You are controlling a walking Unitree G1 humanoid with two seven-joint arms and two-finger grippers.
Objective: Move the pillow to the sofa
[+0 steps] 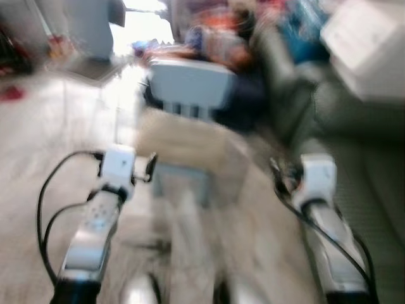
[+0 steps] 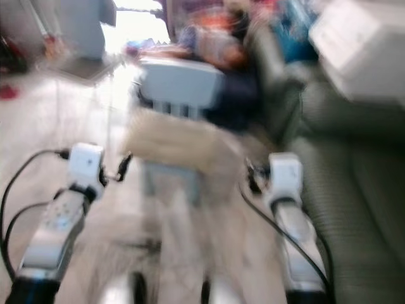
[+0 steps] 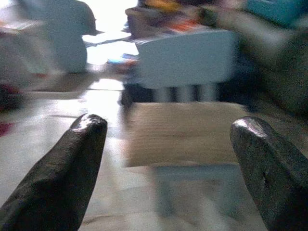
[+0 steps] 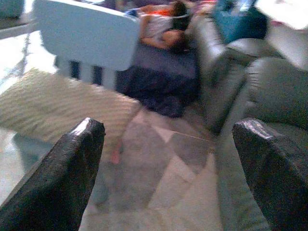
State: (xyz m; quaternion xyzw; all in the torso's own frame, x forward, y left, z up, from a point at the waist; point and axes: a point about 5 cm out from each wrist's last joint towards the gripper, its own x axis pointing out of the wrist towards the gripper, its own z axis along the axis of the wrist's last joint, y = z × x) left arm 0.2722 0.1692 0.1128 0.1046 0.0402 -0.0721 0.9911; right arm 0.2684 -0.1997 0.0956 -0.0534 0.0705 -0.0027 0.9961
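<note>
Beige pillow (image 1: 190,142) on light-blue chair (image 1: 190,88); sofa (image 1: 367,158) right of chair; left gripper (image 3: 168,144), right gripper (image 4: 168,144) spread, empty, short of pillow.

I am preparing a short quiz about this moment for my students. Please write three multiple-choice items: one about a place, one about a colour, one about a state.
1. Where does the pillow lie?
A. on the chair
B. on the sofa
C. on the floor

2. What colour is the chair?
A. red
B. light blue
C. black

3. How are the left tool and the right tool?
A. both open
B. both shut on the pillow
C. left open, right shut

Key: 1 A, the beige pillow rests on the chair's seat. 2 B, its back is pale blue. 3 A, each wrist view shows the fingers wide apart, holding nothing.
</note>
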